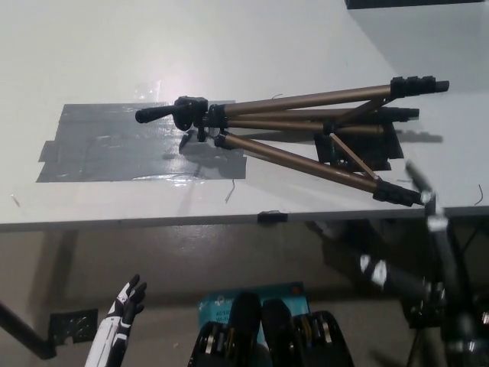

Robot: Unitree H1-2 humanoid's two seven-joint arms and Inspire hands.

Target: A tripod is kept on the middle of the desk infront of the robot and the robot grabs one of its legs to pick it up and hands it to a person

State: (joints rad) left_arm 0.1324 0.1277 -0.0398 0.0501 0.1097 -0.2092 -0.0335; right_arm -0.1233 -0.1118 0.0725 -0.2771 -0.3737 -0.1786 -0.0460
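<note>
Left hand [128, 298] down low, open and empty; right hand [425, 193] blurry beside tripod [306, 122] lying on worktop [114, 46], can't tell its grip.

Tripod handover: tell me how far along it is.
Done: nothing yet; the tripod lies flat on the desk. In hand: the black right hand, blurred, is by the near leg's foot; grip unclear. Left: grasp, lift, handover; no person shows. The white left hand rests open below the desk edge.

Lettering on the teal box [215, 307] too blurred to read.
</note>
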